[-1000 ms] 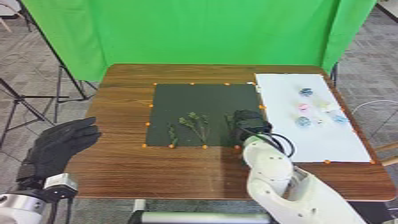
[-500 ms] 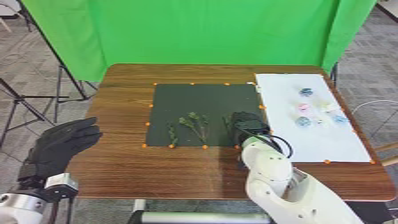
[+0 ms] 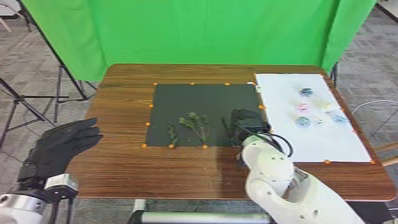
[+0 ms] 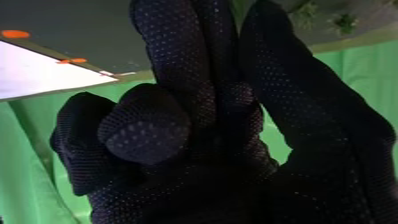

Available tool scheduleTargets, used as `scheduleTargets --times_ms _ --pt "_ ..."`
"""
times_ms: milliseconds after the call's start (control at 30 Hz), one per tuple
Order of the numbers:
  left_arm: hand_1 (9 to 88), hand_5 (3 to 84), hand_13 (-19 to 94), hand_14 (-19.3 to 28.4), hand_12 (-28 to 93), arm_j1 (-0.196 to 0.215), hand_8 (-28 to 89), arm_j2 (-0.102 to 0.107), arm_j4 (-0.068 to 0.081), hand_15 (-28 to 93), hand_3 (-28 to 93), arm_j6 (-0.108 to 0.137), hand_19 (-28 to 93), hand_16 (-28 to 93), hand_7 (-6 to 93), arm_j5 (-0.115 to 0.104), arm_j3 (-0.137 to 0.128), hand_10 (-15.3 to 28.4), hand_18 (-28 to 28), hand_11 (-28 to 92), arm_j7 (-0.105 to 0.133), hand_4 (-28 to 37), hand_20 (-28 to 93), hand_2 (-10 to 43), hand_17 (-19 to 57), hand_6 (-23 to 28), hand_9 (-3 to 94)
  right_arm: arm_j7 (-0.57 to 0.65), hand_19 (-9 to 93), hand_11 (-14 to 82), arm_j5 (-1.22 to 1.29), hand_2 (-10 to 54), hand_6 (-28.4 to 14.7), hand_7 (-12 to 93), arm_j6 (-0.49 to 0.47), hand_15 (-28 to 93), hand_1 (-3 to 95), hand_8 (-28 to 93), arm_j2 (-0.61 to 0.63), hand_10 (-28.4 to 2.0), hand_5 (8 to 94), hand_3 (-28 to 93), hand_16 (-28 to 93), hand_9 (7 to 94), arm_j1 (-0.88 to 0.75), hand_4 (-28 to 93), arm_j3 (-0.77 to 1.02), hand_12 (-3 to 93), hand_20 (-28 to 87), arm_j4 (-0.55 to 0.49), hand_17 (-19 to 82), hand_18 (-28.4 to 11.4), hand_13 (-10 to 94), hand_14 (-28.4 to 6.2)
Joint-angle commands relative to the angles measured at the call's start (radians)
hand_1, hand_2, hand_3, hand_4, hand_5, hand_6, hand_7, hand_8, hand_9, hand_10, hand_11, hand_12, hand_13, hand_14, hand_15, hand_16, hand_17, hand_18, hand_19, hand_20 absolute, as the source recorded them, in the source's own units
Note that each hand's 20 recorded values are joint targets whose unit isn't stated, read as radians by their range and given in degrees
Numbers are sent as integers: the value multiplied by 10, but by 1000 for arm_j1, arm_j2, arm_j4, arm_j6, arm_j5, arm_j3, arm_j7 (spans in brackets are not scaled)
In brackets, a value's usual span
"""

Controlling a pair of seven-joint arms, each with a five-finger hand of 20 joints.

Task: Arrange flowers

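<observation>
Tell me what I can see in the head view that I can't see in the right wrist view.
Head view: the robot's left hand, the wooden table's bare surface, the grey carpet, and blue and pink flower heads lying on the white sheet.

Right wrist view: pale dots scattered over the right hand's black glove, seen up close.

Both: the right hand, dark mat, green sprigs, white sheet, orange markers and green backdrop.
</observation>
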Motion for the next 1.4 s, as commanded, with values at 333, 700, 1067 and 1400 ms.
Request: scheduleTargets --times_ms 333,700,1067,1400 --pt "275 459 279 284 109 46 -103 9 -9 641 827 26 590 -143 190 -12 12 228 228 364 45 -159 104 44 -88 132 408 -22 932 308 -93 -47 -60 193 240 723 343 -85 110 -168 794 767 249 825 2 -221 66 210 407 -63 572 -202 784 -98" --pt "273 459 274 284 109 58 -103 12 -17 638 822 25 590 -141 190 -3 1 226 227 364 45 -165 103 44 -88 132 406 -164 932 203 59 -41 -95 144 202 776 329 -91 276 -198 617 782 200 606 -130 -228 324 160 343 -83 491 -204 701 -102" --pt "273 459 273 284 109 59 -103 9 -14 637 820 26 588 -140 191 -5 10 227 227 364 46 -166 103 42 -88 132 405 -154 932 157 105 -49 -102 134 42 823 328 -89 286 -202 567 802 175 534 -149 -244 372 163 377 29 476 -194 682 -96" --pt "273 458 274 284 109 42 -103 18 -12 637 820 24 589 -140 192 -3 29 226 227 364 53 -167 104 41 -88 131 405 -138 932 141 71 -56 -99 136 33 834 326 -90 285 -204 551 811 169 510 -115 -247 351 161 379 75 469 -198 673 -98"
